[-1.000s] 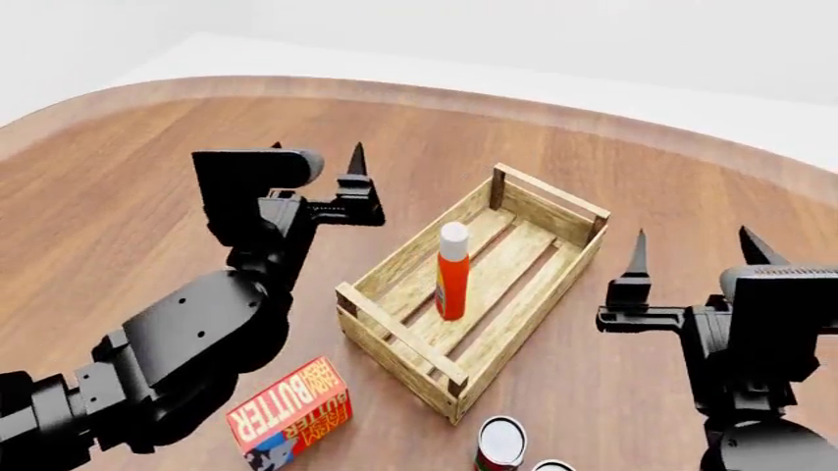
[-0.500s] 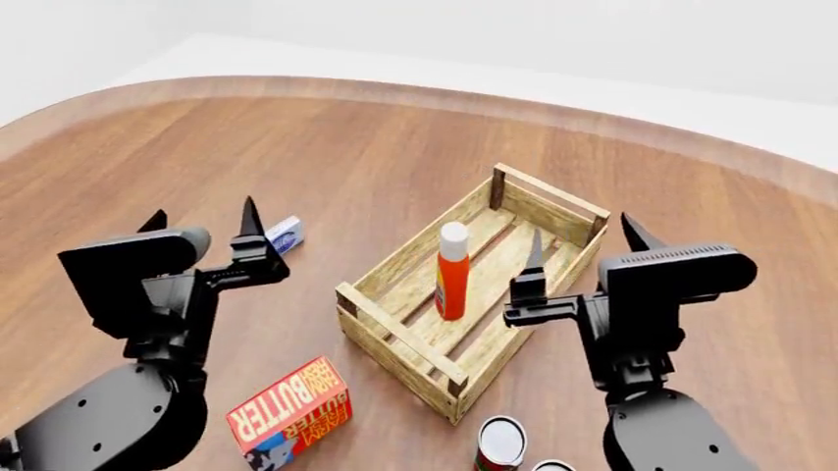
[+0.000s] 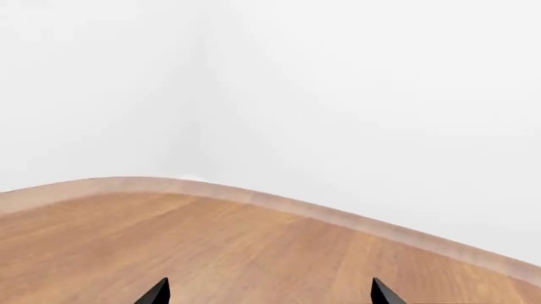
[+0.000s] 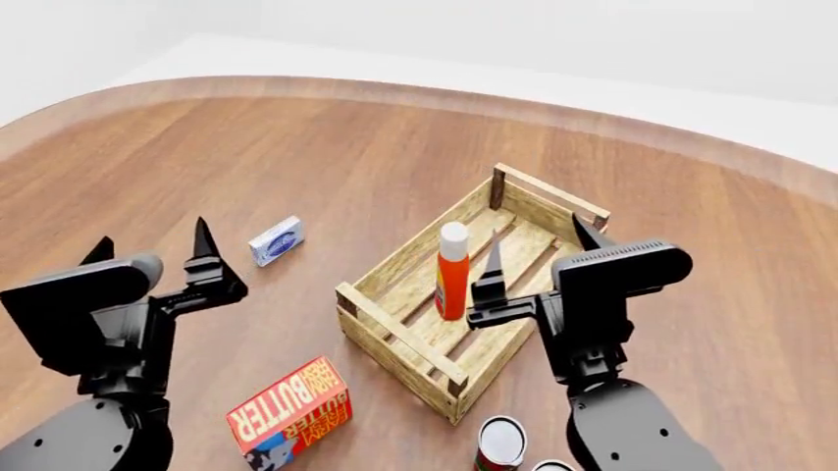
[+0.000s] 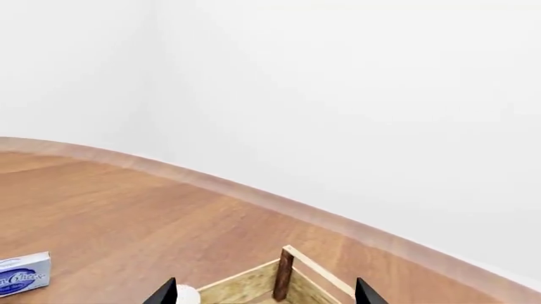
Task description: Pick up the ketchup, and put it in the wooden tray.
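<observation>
The ketchup (image 4: 452, 273), a slim orange-red bottle with a white cap, stands upright inside the wooden tray (image 4: 392, 332). My right gripper (image 4: 540, 240) hangs open over the tray, one finger close beside the bottle on its right, holding nothing. In the right wrist view the white cap of the ketchup (image 5: 186, 296) shows just by one fingertip of the right gripper (image 5: 266, 294), with the wooden tray's corner post (image 5: 283, 275) ahead. My left gripper (image 4: 151, 245) is open and empty, well left of the tray. The left wrist view shows the left gripper (image 3: 270, 292) over bare table.
A red butter box (image 4: 290, 407) lies near the table's front, left of the tray. A red-labelled can (image 4: 500, 444) stands at the front, a second can's rim (image 4: 550, 466) beside it. A small blue-white box (image 4: 277, 240) lies left of the tray. The curved table edge (image 4: 392, 93) runs behind.
My right arm has swung left over the tray, up beside the ketchup. My left arm has drawn back, left and down, uncovering the small blue-white box. The ketchup has stayed put.
</observation>
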Motion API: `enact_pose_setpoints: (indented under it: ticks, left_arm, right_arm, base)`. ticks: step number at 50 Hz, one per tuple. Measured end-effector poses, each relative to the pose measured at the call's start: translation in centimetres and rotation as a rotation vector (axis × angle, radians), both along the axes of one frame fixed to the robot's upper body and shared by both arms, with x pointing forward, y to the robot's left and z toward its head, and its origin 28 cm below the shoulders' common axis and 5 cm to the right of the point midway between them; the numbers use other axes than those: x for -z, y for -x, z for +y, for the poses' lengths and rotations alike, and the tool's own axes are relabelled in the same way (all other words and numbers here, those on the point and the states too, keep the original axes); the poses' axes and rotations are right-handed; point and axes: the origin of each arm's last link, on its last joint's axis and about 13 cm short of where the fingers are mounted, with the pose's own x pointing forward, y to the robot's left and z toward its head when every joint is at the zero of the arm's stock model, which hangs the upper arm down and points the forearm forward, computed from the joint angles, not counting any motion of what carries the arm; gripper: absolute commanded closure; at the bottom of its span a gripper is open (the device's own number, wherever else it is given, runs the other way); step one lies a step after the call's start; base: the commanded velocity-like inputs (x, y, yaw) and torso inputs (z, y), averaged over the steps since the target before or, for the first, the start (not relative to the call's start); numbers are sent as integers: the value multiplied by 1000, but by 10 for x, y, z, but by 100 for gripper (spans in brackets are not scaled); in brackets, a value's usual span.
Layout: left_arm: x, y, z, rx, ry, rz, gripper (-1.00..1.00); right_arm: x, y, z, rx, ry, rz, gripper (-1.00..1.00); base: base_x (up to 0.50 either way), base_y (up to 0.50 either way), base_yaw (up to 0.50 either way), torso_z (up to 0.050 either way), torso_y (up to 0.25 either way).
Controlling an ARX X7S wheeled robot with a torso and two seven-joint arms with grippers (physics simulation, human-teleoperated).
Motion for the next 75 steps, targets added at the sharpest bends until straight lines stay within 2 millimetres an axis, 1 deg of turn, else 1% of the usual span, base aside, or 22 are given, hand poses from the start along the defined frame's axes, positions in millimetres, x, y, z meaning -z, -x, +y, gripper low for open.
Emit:
enact_pose_setpoints:
  ticks: [34,49,62,75]
  left_arm:
    - [4,7,2,-4,-15,2,-100]
    - [3,11,2,2,-25,-6,-100]
    - [-1,23,1,16,-39,-27,-100]
    - [-7,45,2,25,-54,-63,-100]
  right_arm:
    - [1,2,3,0,1,-3,-100]
    - [-1,8,2,9,5,-7,-100]
    - [-5,23,1,30,12,-24,-100]
    - [-10,51,-1,55,21,-55,-100]
  base:
    - [0,0,0,0,0]
    - [0,0,0,0,0]
    - [0,0,0,0,0]
    - [0,0,0,0,0]
